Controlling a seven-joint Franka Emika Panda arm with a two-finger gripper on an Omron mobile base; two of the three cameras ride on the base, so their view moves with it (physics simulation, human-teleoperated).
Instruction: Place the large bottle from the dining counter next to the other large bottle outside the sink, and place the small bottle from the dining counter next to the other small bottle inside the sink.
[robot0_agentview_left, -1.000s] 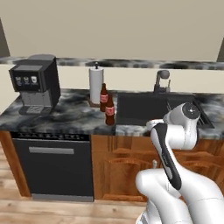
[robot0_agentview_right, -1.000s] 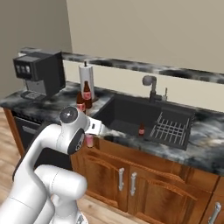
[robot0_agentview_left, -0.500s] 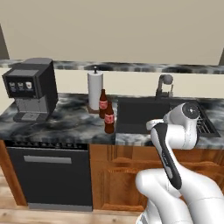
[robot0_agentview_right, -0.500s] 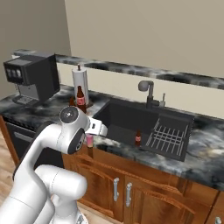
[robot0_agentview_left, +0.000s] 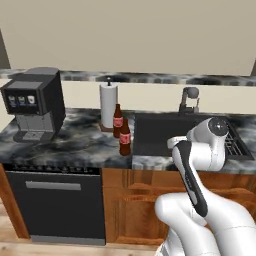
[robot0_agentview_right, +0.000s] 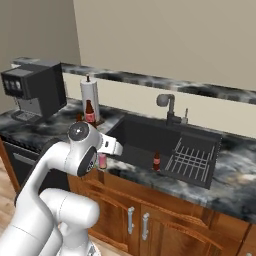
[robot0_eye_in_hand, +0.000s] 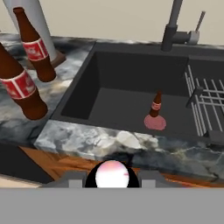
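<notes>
Left of the sink (robot0_eye_in_hand: 131, 94), both large bottles (robot0_agentview_left: 124, 138) stand together: done. Small bottle (robot0_eye_in_hand: 112, 174), apparently clamped between the fingers, awaits placing by its twin (robot0_eye_in_hand: 155, 114) inside

**Flat, even light, everything a bit soft**

All three views are bright and evenly lit, pretty clearly rendered, with no obvious lamp or window. The wall (robot0_agentview_left: 150, 35) is a smooth beige with barely any falloff. Shadows are faint: just soft dark patches at the feet of the bottles (robot0_eye_in_hand: 26, 74) and under the counter lip. The sink (robot0_agentview_right: 165, 145) is the darkest area, but its walls and floor still read fine. A mild sheen shows on the white arm (robot0_agentview_left: 200, 150) and a small highlight on the faucet (robot0_agentview_right: 167, 102). No glare or motion blur. Base views look low-res and a little fuzzy. No edge warping that I can spot.
</notes>
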